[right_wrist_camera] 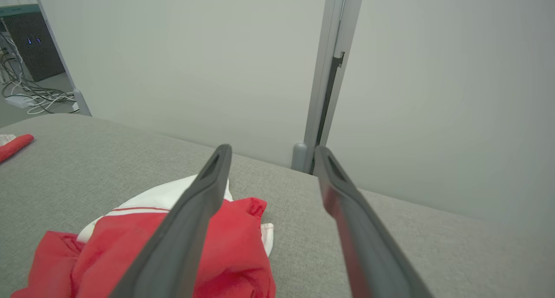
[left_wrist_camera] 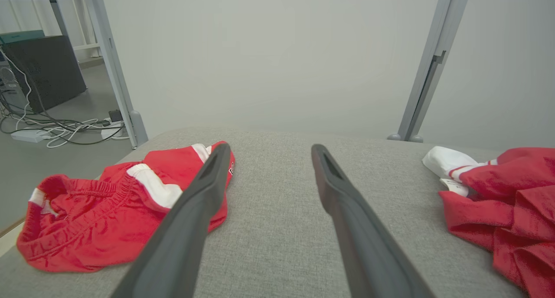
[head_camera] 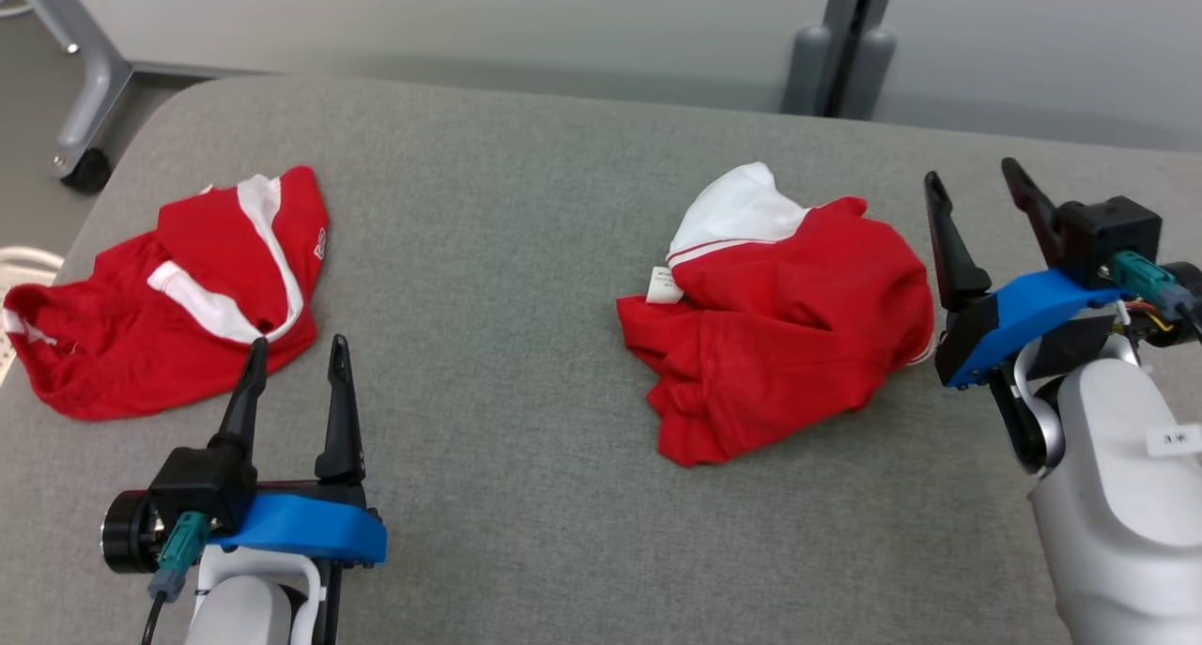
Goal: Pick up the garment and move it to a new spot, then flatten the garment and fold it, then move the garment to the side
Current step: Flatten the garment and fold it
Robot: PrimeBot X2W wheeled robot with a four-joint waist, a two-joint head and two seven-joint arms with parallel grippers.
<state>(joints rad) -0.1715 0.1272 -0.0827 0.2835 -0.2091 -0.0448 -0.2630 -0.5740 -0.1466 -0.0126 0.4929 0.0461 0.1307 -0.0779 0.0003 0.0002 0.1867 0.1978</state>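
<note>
Two crumpled red garments lie on the grey padded table (head_camera: pixel 526 204). A red and white shirt-like garment (head_camera: pixel 789 326) with a white label sits right of centre, also in the left wrist view (left_wrist_camera: pixel 511 189) and the right wrist view (right_wrist_camera: pixel 234 246). Red shorts with white stripes (head_camera: pixel 169 316) lie at the left (left_wrist_camera: pixel 95 215). My left gripper (head_camera: pixel 297 345) is open, its fingertips at the shorts' near right edge (left_wrist_camera: pixel 270 147). My right gripper (head_camera: pixel 970 171) is open just right of the shirt (right_wrist_camera: pixel 272 148). Neither holds anything.
A pale wall panel with a grey post (head_camera: pixel 845 44) stands behind the table's far edge. A wheeled frame leg (head_camera: pixel 89 110) is at the back left. Cables (left_wrist_camera: pixel 56 126) and a dark box (left_wrist_camera: pixel 43 68) lie on the floor beyond the left edge.
</note>
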